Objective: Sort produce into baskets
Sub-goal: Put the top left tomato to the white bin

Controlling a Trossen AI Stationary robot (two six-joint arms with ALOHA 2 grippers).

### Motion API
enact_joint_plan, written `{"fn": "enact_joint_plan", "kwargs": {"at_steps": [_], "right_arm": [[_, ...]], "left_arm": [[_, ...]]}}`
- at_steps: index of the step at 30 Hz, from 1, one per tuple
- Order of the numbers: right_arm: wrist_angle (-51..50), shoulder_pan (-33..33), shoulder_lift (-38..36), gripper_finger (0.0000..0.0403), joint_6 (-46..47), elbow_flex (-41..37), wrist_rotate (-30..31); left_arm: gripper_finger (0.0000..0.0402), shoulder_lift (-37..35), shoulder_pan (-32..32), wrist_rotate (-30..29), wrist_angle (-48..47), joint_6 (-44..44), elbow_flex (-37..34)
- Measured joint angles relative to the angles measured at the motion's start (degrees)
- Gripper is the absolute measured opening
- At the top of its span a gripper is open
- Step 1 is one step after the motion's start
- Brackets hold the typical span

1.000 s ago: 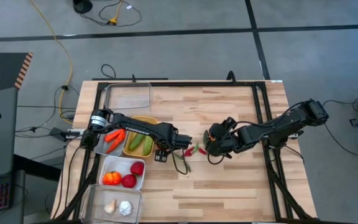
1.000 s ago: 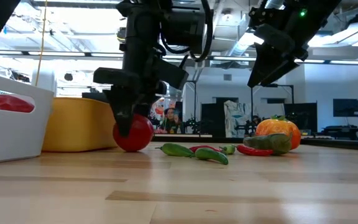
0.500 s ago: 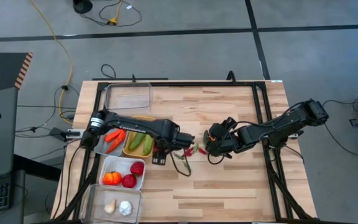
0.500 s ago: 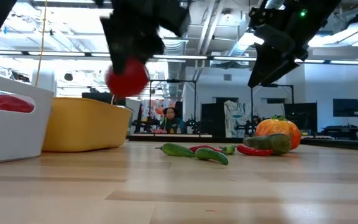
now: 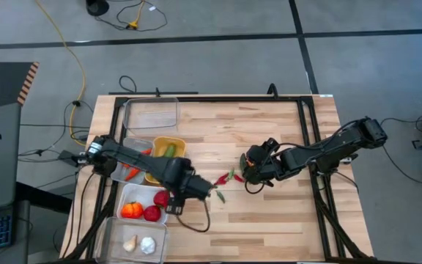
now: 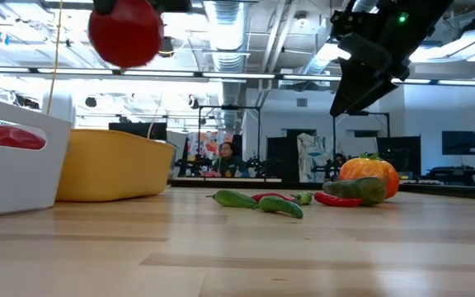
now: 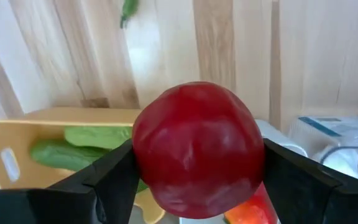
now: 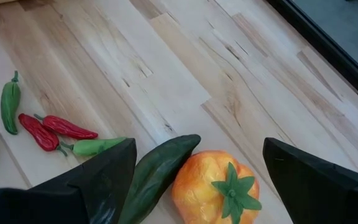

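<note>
Red tomato (image 7: 197,149) fills the left gripper's (image 7: 194,180) clamped grip, hidden from overhead.

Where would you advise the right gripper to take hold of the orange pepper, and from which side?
Probably from above, the fingers closing across the orange pepper's round body, below the green stem. A cucumber leans against one flank, so close across the free sides.

Red tomato (image 7: 197,148) — aloft, just right of white basket (image 5: 127,193)
</note>
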Motion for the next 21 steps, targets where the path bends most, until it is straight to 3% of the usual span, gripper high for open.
{"fn": "enact_joint_plan", "kwargs": {"at_steps": [6,10,15,21], "right_arm": [[0.0,0.0,0.0,0.0376,0.0,0.0,0.0],[0.0,0.0,0.0,0.0376,0.0,0.0,0.0],[0.0,0.0,0.0,0.0376,0.0,0.0,0.0],[0.1,0.0,0.0,0.0376,0.0,0.0,0.0]], "left_arm": [[0.0281,-5.6,-3.3,-0.4,-0.3,-9.0,-11.8],[0.0281,-10.6,-4.8,3.0,0.0,-16.5,-22.5],[0.0281,-16.6,-6.1,8.0,4.8,-22.5,-31.9],[0.0281,-21.8,-7.7,9.2,11.0,-26.7,-40.6]]}}
